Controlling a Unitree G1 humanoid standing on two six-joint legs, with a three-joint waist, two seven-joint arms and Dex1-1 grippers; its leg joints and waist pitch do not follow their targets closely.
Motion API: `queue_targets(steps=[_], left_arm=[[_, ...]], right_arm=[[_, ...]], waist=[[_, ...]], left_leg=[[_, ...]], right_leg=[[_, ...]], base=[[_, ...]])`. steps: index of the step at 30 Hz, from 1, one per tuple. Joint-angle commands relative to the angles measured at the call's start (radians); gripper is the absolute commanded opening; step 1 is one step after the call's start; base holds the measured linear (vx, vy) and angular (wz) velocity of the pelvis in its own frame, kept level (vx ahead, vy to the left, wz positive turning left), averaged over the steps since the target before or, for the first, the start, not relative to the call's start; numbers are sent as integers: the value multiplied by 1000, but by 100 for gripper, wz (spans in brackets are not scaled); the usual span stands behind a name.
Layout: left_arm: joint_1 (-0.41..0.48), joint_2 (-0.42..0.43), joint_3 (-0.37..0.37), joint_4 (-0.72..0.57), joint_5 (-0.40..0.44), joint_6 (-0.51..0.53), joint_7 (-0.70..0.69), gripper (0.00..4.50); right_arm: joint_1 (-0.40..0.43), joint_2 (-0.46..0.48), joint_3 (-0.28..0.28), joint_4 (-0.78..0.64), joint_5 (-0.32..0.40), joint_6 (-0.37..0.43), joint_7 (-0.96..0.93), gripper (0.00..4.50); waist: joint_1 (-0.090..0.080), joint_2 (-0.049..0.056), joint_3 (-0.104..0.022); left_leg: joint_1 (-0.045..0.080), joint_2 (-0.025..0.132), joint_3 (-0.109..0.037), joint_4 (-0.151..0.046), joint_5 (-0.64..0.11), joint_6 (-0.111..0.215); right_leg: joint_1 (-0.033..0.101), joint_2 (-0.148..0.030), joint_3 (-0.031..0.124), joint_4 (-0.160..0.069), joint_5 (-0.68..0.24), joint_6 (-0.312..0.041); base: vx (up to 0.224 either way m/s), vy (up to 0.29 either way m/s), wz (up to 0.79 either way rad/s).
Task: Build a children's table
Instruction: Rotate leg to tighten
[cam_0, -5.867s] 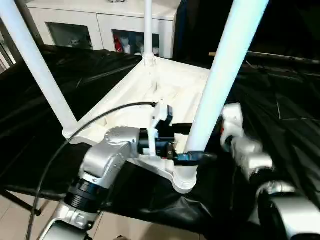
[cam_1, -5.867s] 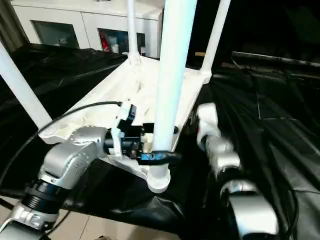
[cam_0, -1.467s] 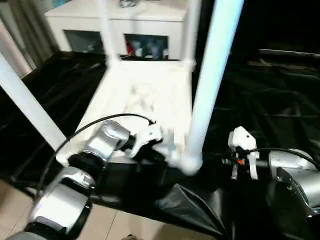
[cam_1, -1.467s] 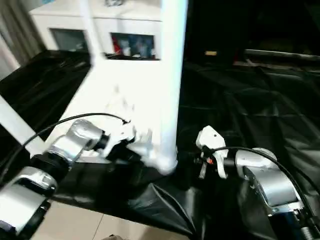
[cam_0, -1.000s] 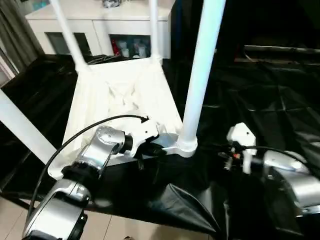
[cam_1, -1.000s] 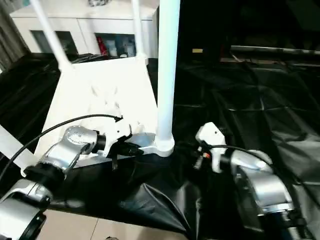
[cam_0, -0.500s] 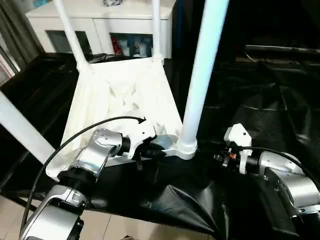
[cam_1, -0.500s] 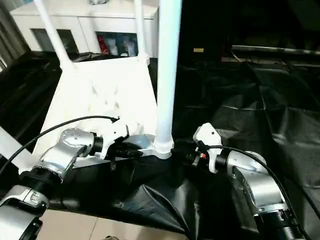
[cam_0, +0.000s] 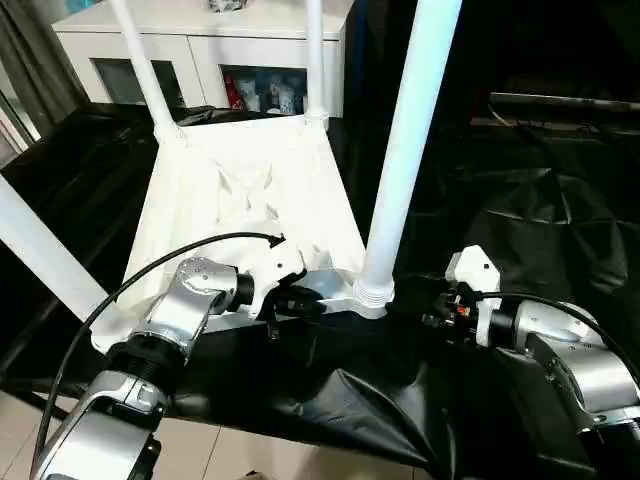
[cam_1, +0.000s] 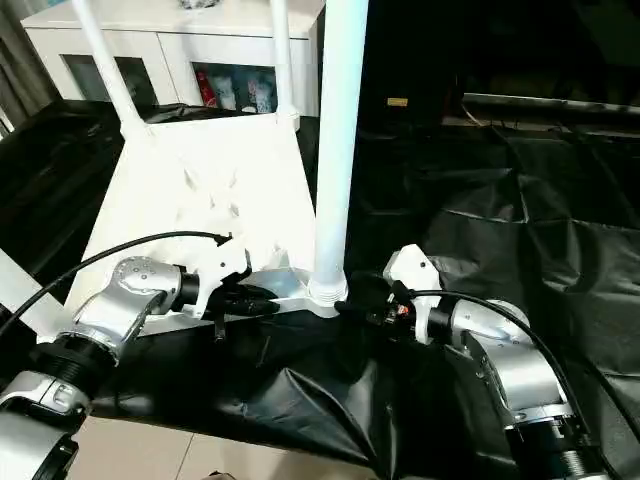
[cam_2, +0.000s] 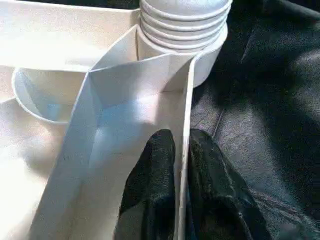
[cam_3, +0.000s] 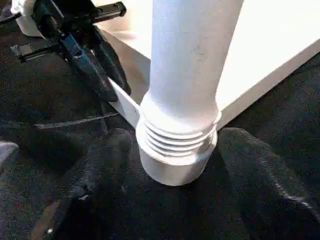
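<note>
The children's table lies upside down on black cloth, its white legs pointing up. My left gripper is shut on the thin rim wall of the top, one finger on each side, just short of the near right corner socket. The near right leg stands screwed into that socket. My right gripper is open, its fingers flanking the socket without touching it. In the left eye view it sits right beside the leg's base.
Three more legs stand in their sockets: far left, far right and near left. A white cabinet with glass doors stands behind. The black-draped table stretches right; its front edge drops to the floor.
My right gripper has opened and moved in toward the base of the near right leg, so its fingers now flank the socket. The left gripper holds the rim as before.
</note>
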Motion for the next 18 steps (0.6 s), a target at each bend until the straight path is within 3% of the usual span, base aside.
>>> queue_targets(steps=[1, 5, 12, 13, 14, 18], left_arm=[[6, 13, 32, 10, -9, 5, 16, 17], [14, 12, 27, 3, -23, 17, -2, 0], [21, 14, 25, -9, -32, 27, -10, 0], [20, 13, 26, -8, -34, 28, -8, 0], [20, 13, 24, -9, -33, 26, -7, 0], [17, 13, 22, -5, -32, 21, -2, 0]], right_arm=[[-21, 9, 1, 15, -8, -17, -23, 355], [-56, 36, 8, 90, -74, -60, -110, 389], [-82, 77, 22, 127, -74, -78, -129, 442], [-90, 88, 28, 134, -69, -79, -122, 442], [-96, 98, 33, 142, -67, -87, -116, 442], [-107, 115, 45, 144, -51, -82, -87, 442]], waist=[[9, -23, -67], [1, -22, -70], [-3, -23, -69], [-3, -21, -68], [-5, -28, -68], [-5, -22, -70]], left_leg=[[8, 47, -29, -59, -129, 83], [7, 45, -30, -59, -107, 76], [5, 45, -28, -57, -108, 93], [7, 45, -28, -58, -123, 88], [7, 45, -28, -58, -129, 85], [9, 48, -28, -58, -120, 85]], right_leg=[[48, -91, 50, -78, -172, -214], [47, -89, 49, -71, -137, -225], [51, -89, 49, -68, -97, -239], [51, -90, 49, -72, -125, -235], [51, -89, 50, -74, -142, -232], [49, -89, 51, -69, -123, -236]], base=[[0, 0, 0], [0, 0, 0], [0, 0, 0], [0, 0, 0], [0, 0, 0], [0, 0, 0]])
